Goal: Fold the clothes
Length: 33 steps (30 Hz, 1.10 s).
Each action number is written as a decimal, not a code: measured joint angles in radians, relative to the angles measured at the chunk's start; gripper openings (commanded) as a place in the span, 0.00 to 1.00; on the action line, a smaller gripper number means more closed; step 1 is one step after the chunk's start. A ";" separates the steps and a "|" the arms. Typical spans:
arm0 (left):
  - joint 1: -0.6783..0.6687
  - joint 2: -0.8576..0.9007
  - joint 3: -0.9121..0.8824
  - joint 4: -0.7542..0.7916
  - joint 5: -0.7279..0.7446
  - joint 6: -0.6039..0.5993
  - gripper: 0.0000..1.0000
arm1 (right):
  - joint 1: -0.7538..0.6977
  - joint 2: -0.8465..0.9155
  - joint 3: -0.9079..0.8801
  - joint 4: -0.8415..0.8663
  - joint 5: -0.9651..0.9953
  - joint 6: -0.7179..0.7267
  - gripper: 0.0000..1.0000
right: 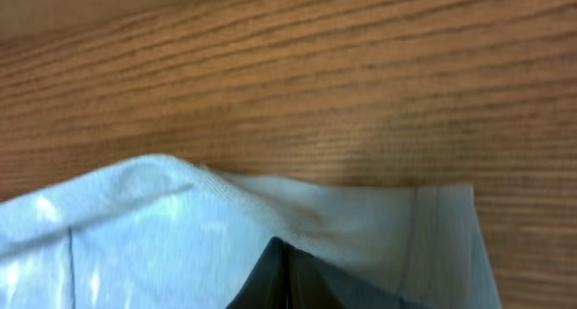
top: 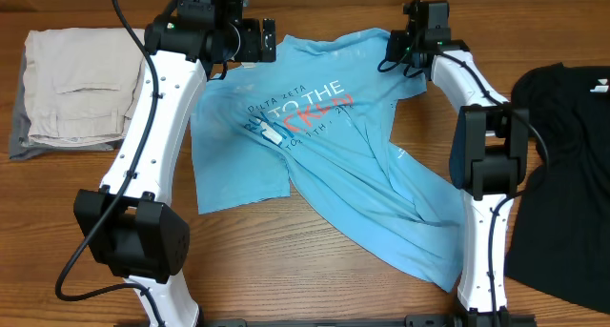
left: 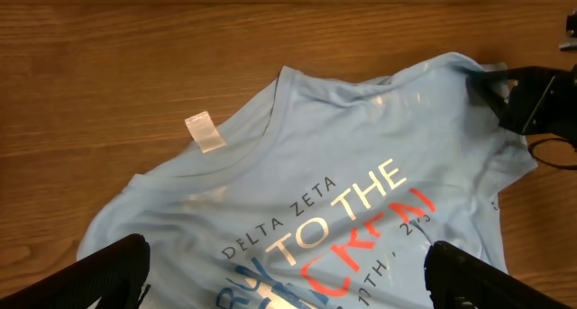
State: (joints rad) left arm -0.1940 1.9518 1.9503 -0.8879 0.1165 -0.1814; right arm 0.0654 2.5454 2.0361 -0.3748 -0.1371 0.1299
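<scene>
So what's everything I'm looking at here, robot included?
light blue short-sleeved T-shirt with lettering: one, light blue, spread rumpled at the table's middle
small white label: one, white, at the T-shirt's collar
beige folded garment: one, beige, far left
grey cloth: one, grey, under the beige garment
black garment: one, black, right edge, partly out of view
wooden table: one, brown, under everything
left arm: one, white and black, left of the T-shirt, jaws open
right arm: one, white and black, right of the T-shirt, jaws shut on the T-shirt's far edge
</scene>
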 measured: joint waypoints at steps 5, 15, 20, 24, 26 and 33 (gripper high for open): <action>0.000 0.000 0.000 0.000 0.000 0.000 1.00 | 0.000 0.023 0.000 0.053 0.015 0.003 0.09; 0.000 0.000 0.000 0.000 0.000 0.000 1.00 | 0.000 0.051 0.012 0.252 0.022 0.002 0.16; 0.000 0.000 0.000 0.000 0.000 0.000 1.00 | 0.000 0.035 0.039 0.158 0.028 0.019 0.26; 0.000 0.000 0.000 0.000 0.000 0.000 1.00 | -0.003 -0.037 0.039 -0.066 0.092 0.030 0.45; 0.000 0.000 0.000 0.001 0.000 0.000 1.00 | -0.011 -0.106 0.039 -0.207 0.131 0.038 0.67; 0.000 0.000 0.000 0.000 0.000 0.000 1.00 | -0.110 -0.441 0.050 -0.590 0.183 0.052 1.00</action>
State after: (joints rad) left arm -0.1940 1.9518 1.9503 -0.8883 0.1169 -0.1814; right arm -0.0444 2.1048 2.0861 -0.9646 0.0463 0.1818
